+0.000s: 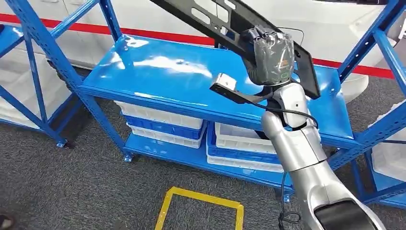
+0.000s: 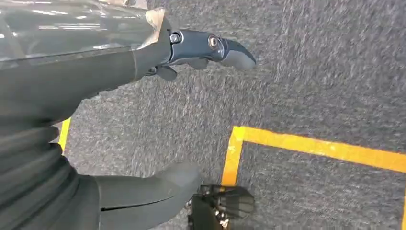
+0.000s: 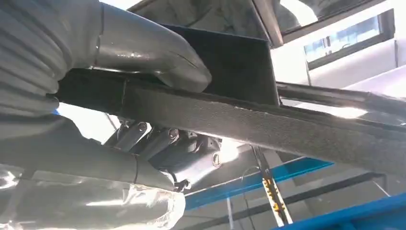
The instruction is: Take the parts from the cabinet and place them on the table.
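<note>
A long black flat part (image 1: 215,19) with cut-out slots is lifted at a slant above the blue cabinet shelf (image 1: 158,67). My right hand (image 1: 270,55), wrapped in clear film, grips it near its lower end. In the right wrist view the thumb (image 3: 153,52) presses on one face of the black part (image 3: 249,120) and the fingers (image 3: 163,143) curl under the other. My left hand (image 2: 143,96) hangs over the grey floor, thumb and fingers apart, holding nothing.
White and blue bins (image 1: 163,124) are stacked on the cabinet's lower shelf. Blue uprights (image 1: 52,57) and braces frame the shelf on both sides. A yellow taped square (image 1: 201,206) marks the grey carpet in front. More blue racking (image 1: 388,120) stands at the right.
</note>
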